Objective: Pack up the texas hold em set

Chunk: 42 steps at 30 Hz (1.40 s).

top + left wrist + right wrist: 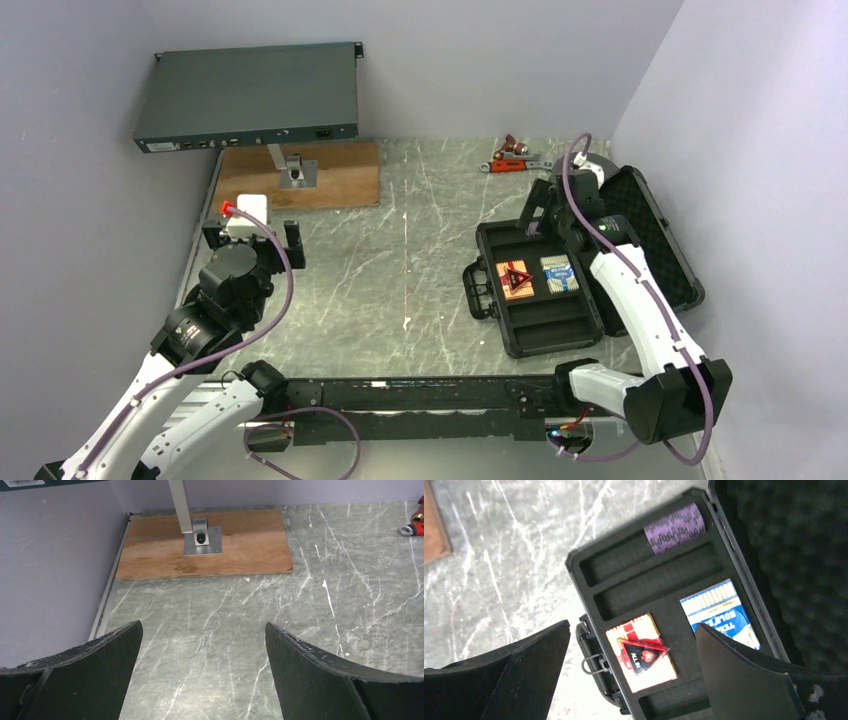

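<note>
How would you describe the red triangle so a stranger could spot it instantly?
Find the open black case on the table's right side. In its foam the red box lies beside the blue-white box, the red triangle on top. It's the only three-cornered piece.

The top camera is fixed high behind the arm bases and looks down over the whole table (420, 260). The left wrist camera sits low, facing forward toward the wooden board (340, 180) at the far left. The right wrist camera looks steeply down, close above the open case (545, 325). The top view shows both areas.
</note>
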Motion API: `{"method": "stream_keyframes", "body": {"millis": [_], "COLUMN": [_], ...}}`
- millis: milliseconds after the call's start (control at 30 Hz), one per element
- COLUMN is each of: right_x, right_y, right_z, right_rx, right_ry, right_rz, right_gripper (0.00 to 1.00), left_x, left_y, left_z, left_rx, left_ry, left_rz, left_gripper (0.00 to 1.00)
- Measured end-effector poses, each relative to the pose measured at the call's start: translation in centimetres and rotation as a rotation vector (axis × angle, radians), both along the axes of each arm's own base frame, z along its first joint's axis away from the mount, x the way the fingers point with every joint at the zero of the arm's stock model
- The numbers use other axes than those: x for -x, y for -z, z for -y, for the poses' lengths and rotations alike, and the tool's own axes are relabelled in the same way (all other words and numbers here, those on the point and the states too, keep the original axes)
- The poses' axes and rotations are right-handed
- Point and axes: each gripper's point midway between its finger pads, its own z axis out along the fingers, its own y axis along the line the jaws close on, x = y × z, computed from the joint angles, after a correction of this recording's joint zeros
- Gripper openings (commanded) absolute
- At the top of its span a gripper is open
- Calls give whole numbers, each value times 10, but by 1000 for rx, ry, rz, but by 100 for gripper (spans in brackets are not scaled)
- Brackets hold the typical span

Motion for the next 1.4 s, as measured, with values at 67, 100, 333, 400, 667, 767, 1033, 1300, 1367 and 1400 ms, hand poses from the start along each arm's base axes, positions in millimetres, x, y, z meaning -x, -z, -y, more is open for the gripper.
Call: {"method": "stream_keyframes", "body": {"millis": [67, 100, 333, 400, 667, 767, 1033, 1300, 1367, 1400], "right_x": [-4, -7, -34, -43, -57, -56, -56, -31, -25, -21], "right_y": [-13, -20, -107, -129, -129, -129, -147, -113, -105, -96], "right_z": [0, 0, 8, 15, 88, 135, 219, 245, 244, 243], "right_rx": [2, 3, 22, 30, 67, 37, -25, -74, -81, -89], "right_ry": [-2, -2, 46, 77, 272, 394, 610, 747, 767, 777], "right_rz": [33, 51, 227, 266, 224, 212, 246, 132, 112, 91], "right_gripper": [100, 100, 98, 96, 82, 76, 75, 80, 80, 80], "left_x": [0, -1, -2, -2, -2, -2, -5, -6, -6, -7], "left_y": [0, 0, 1, 1, 1, 1, 5, 6, 6, 6], "left_z": [1, 1, 4, 4, 4, 5, 9, 10, 11, 12], "left_rx": [1, 2, 0, 0, 1, 1, -8, -13, -13, -13], "left_ry": [4, 6, 15, 14, 17, 19, 31, 36, 39, 41], "left_rz": [2, 2, -2, -3, -2, -3, -21, -24, -25, -26], "left_gripper": [99, 99, 100, 100, 100, 100, 100, 99, 99, 99]}}
